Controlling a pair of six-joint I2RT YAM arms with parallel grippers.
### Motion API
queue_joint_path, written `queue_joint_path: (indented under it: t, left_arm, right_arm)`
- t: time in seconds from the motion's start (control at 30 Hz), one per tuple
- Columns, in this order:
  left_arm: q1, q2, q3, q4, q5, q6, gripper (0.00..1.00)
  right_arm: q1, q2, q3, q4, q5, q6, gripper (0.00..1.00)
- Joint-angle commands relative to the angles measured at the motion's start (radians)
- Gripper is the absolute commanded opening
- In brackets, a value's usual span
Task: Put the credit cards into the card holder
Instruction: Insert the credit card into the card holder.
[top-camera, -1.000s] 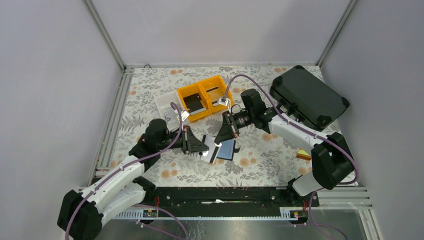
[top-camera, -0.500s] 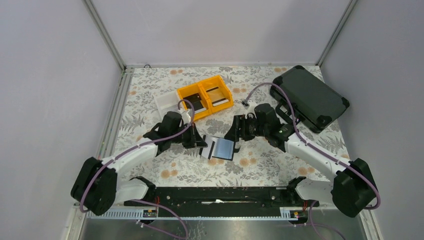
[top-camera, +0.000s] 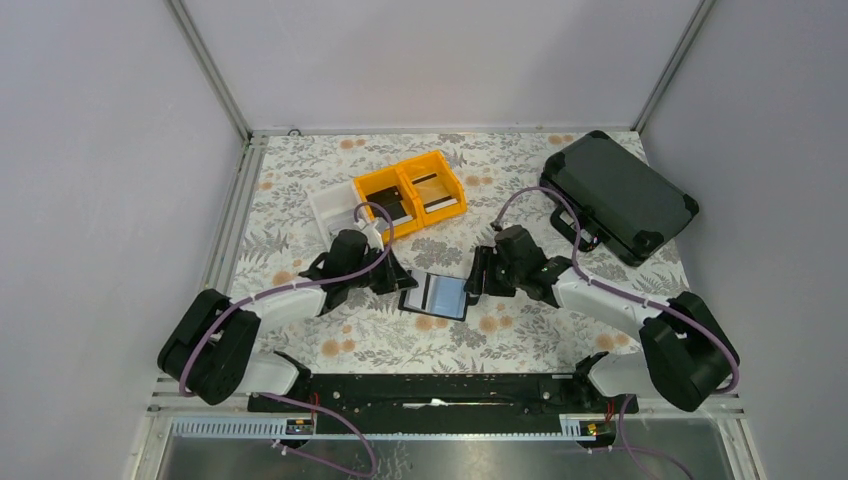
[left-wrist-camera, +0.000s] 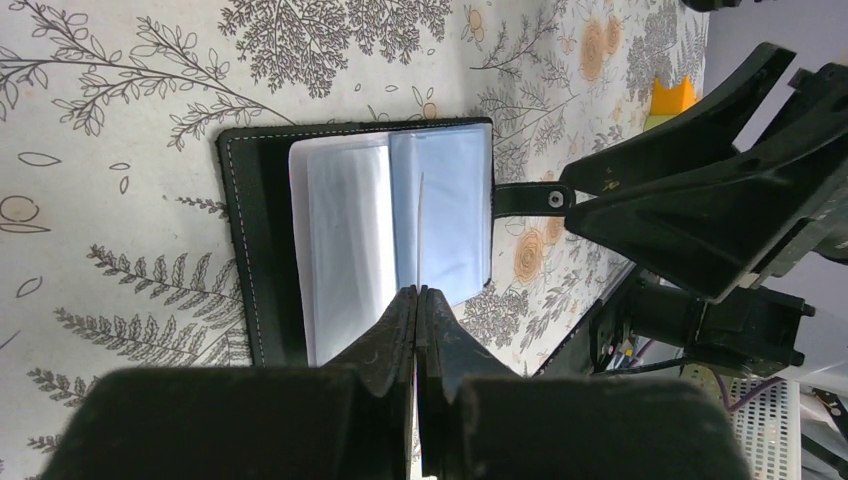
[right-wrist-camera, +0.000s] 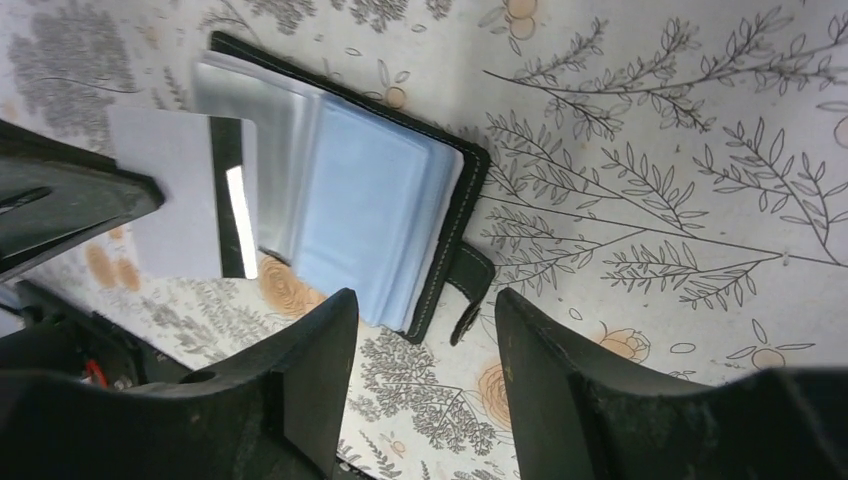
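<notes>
Moved: both arms sit lower and closer in on the holder (top-camera: 437, 296) than a second ago.
Holder: lies open mid-table, between the grippers.
Card (right-wrist-camera: 175, 200): overlaps the holder's grey pocket edge, not yet inside.
Left gripper (left-wrist-camera: 416, 300): clamped on the card.
Right gripper (right-wrist-camera: 425, 305): jaws apart, holding nothing, over the tab (right-wrist-camera: 472, 280).
Risk: nothing pins the holder, so your push may slide it or ride the card over the pocket lip.
Spare cards (top-camera: 392, 208): in the yellow bin (top-camera: 406, 183), well apart.
</notes>
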Motion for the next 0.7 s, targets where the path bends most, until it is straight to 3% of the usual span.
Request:
queue_joint_path:
  t: [0.0,0.13,0.37,0.67]
  left_arm:
    - [0.0,0.018,-0.019,0.128,-0.007,0.011,0.0]
    - [0.0,0.017,-0.028,0.131,-0.003,0.026,0.0]
    - [0.0,0.02,-0.067,0.187,-0.014,-0.011,0.0]
    - [0.0,0.041,-0.13,0.342,-0.047,-0.138,0.0]
  right_arm:
    - [0.055,0.059,0.041,-0.032,0.104,0.031,0.58]
    - [0.093,0.114,0.066,-0.06,0.183,0.043,0.45]
    - [0.102,0.155,0.099,-0.057,0.301,0.002,0.02]
    - [0.096,0.25,0.163,0.004,0.309,-0.137,0.0]
